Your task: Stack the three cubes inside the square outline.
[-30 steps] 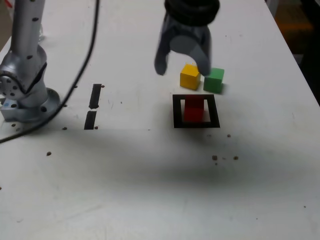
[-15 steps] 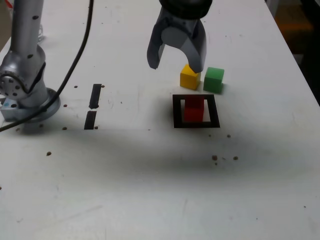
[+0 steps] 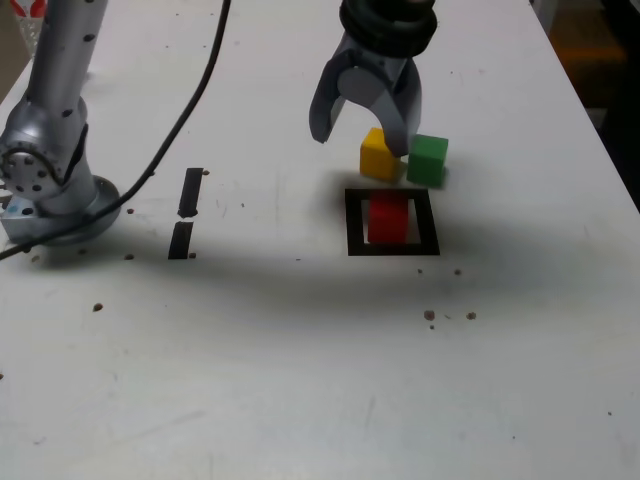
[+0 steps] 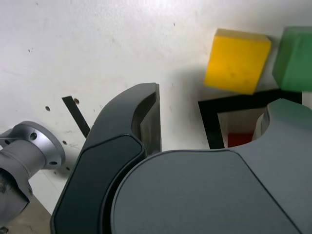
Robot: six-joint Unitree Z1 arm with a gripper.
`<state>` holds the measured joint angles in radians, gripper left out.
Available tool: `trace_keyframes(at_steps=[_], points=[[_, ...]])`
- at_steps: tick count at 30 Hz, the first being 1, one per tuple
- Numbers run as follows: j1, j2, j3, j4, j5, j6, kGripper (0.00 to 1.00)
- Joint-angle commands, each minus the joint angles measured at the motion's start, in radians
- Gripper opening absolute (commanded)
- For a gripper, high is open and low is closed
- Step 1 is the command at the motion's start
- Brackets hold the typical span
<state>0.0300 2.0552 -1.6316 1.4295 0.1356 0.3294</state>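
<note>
The red cube (image 3: pixel 388 218) sits inside the square outline (image 3: pixel 355 222) of black tape. Just behind the outline stand the yellow cube (image 3: pixel 380 157) and the green cube (image 3: pixel 428 160), side by side. My gripper (image 3: pixel 360 140) hangs open above the table with nothing in it. One finger is in front of the yellow cube's top and the other is out to the exterior view's left. The wrist view shows the yellow cube (image 4: pixel 237 61), the green cube (image 4: pixel 295 58), the outline (image 4: pixel 209 124) and a sliver of the red cube (image 4: pixel 240 140) beyond the gripper (image 4: pixel 217 97).
Two short black tape strips (image 3: pixel 191 192) (image 3: pixel 181 240) lie at the exterior view's left, near the arm's base (image 3: pixel 45 170). A black cable (image 3: pixel 190 90) hangs from the arm above the table. The table's edge (image 3: pixel 600 120) runs along the right. Small dark specks (image 3: pixel 430 316) dot the surface.
The gripper drifted a little toward the exterior view's left, then came back right over the yellow cube, staying open. The three cubes have not moved.
</note>
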Motion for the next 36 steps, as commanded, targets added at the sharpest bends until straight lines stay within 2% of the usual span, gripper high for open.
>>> trace_keyframes(at_steps=[1,20,36], points=[[0.003,0.002,0.004,-0.005,0.001,0.005,0.79],[0.043,0.035,0.051,-0.073,-0.004,0.041,0.79],[0.054,0.062,0.044,-0.088,-0.011,0.049,0.79]])
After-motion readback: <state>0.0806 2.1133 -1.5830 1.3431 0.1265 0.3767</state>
